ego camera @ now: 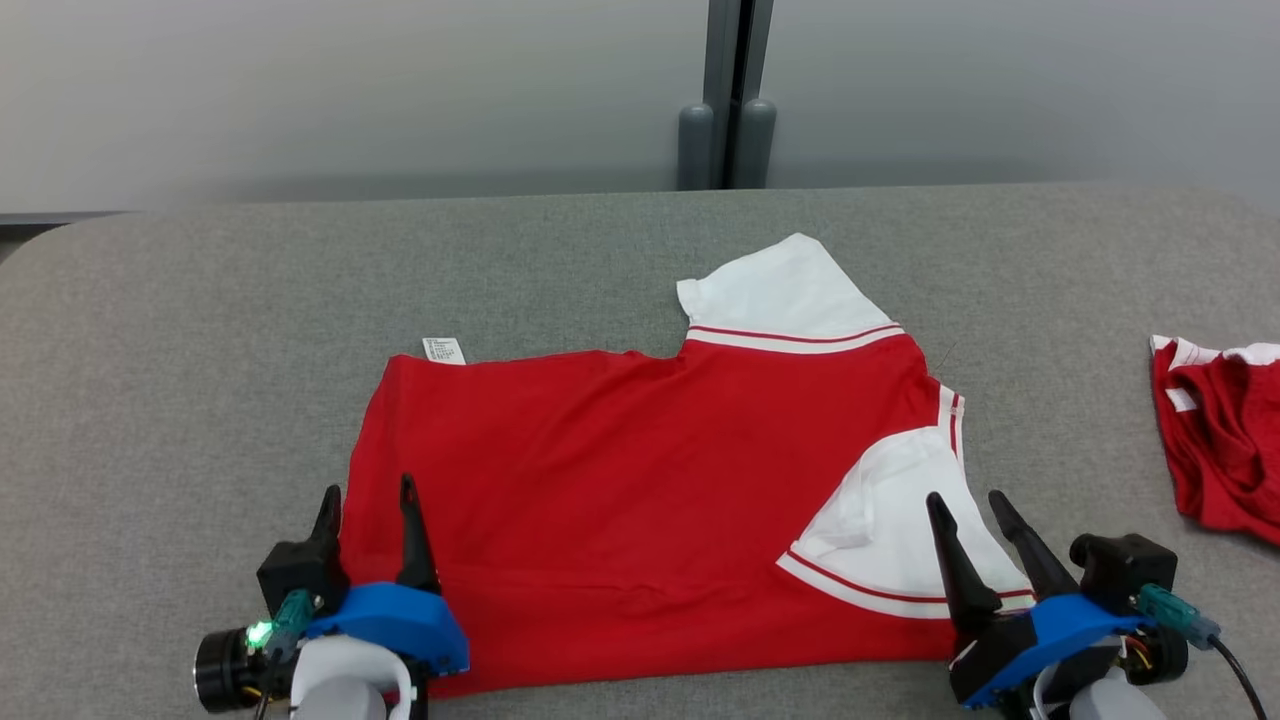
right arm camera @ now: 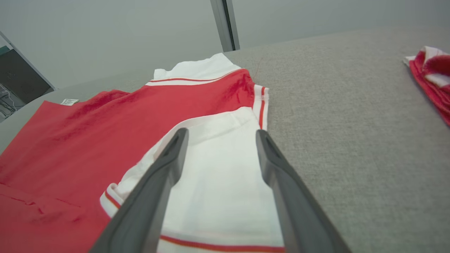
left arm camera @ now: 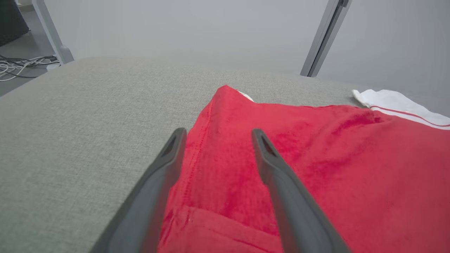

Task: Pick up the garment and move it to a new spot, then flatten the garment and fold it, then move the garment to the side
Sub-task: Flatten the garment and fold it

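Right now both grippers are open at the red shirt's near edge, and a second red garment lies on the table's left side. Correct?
Not the side: the head view shows the second red garment on the right side of the table. The left gripper and right gripper are indeed open at the near edge of the red shirt.

A red short-sleeved knit shirt (ego camera: 600, 470) with white, red-striped sleeves is lying nearly flat toward the 6 o'clock edge of the grey fabric worktop (ego camera: 200, 330). One white sleeve (ego camera: 780, 290) is sticking out at 1 o'clock; the other sleeve (ego camera: 885, 515) is lying folded over the body at 4 o'clock. A small white label (ego camera: 443, 350) is peeking out at 10 o'clock.
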Available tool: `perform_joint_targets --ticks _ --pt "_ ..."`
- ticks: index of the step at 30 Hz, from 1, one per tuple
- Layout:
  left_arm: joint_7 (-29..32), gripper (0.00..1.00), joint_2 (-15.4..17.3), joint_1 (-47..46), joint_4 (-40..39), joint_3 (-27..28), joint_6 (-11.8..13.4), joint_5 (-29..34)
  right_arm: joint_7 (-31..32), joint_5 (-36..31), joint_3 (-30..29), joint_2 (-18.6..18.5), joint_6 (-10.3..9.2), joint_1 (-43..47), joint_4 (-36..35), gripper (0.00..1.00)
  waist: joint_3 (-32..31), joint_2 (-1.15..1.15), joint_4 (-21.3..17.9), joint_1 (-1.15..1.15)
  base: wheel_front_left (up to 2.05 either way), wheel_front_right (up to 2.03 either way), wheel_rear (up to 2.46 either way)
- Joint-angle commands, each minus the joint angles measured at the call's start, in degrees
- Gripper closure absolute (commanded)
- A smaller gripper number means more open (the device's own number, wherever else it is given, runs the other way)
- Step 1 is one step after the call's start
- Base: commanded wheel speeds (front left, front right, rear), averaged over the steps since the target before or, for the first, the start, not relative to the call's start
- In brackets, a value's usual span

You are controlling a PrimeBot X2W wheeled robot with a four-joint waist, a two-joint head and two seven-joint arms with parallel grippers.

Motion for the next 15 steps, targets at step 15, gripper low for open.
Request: perform_joint_targets --ticks 15 --pt "5.15 0.00 5.44 -24.98 18.32 0.08 -1.30 2.21 -0.20 1.00 2.68 1.02 0.01 -8.03 -3.05 0.00 9.09 0.00 -2.87 -0.01 0.00 0.00 0.00"
